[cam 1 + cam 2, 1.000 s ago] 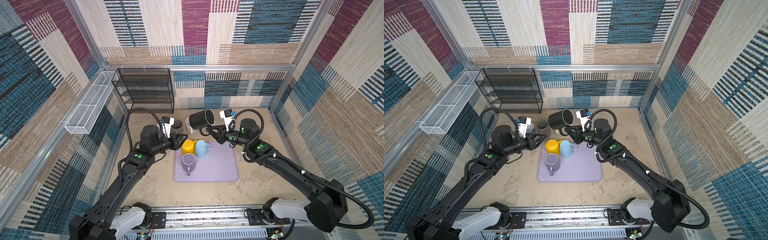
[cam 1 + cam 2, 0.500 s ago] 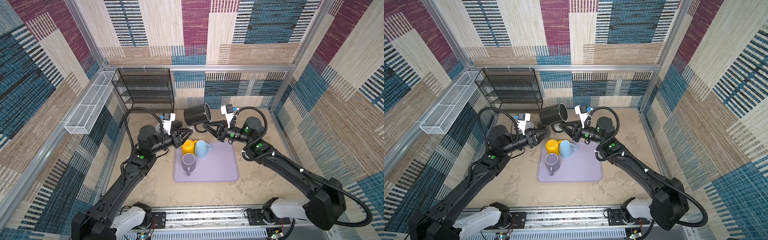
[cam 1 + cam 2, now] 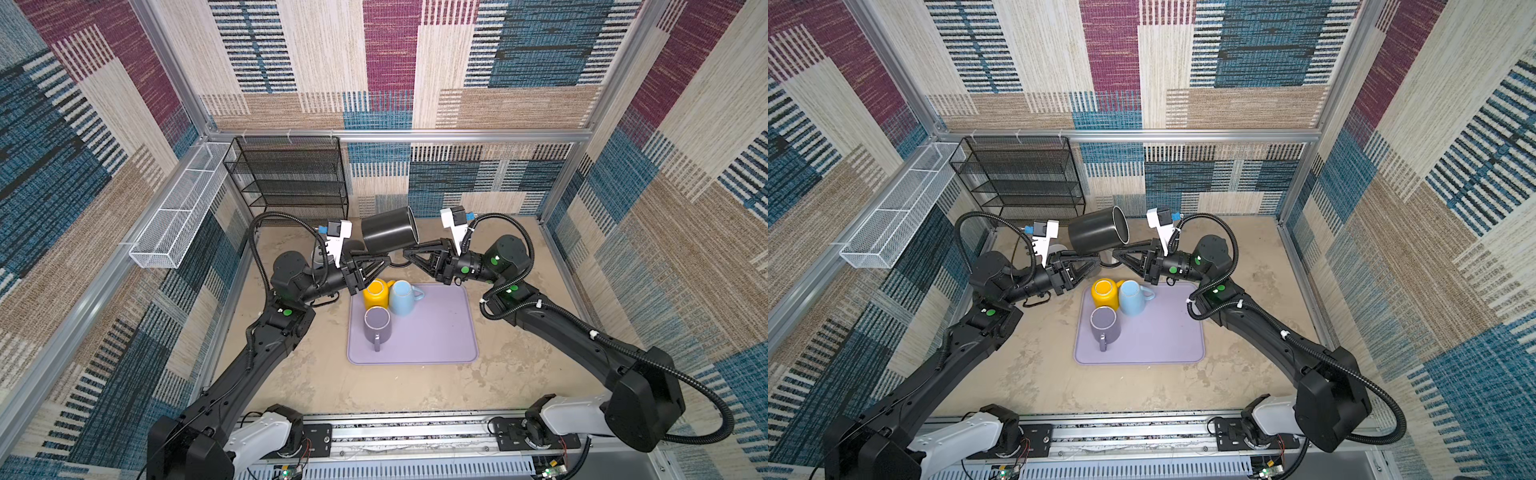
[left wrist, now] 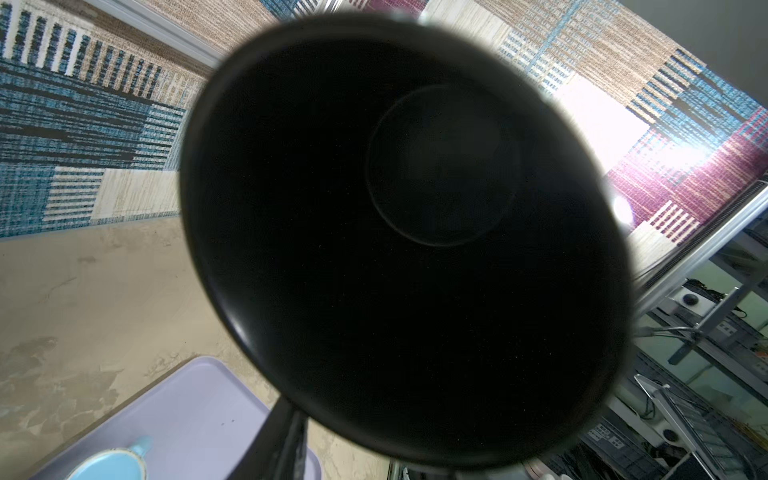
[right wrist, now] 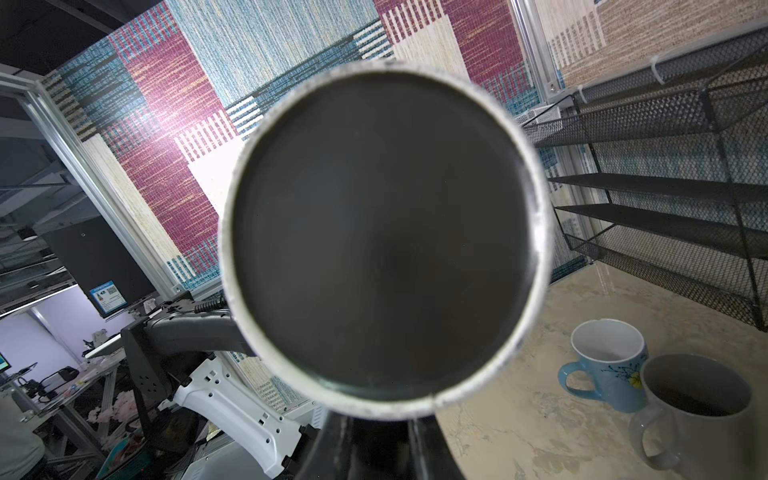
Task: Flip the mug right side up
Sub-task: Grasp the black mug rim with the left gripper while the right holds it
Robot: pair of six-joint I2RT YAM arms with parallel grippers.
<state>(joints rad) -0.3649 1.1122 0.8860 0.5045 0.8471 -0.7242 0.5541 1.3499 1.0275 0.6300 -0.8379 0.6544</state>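
My right claw (image 3: pixel 409 254) is clamped on the mug (image 3: pixel 386 230), which is sideways in the air between both claws and looks empty inside. Left claw (image 3: pixel 380 264) is at its underside; can't tell if it grips.

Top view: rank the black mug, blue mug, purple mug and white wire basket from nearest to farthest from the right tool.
1. black mug, at the right tool, aloft.
2. blue mug, back of the mat.
3. purple mug, mat's left side.
4. white wire basket, left wall.
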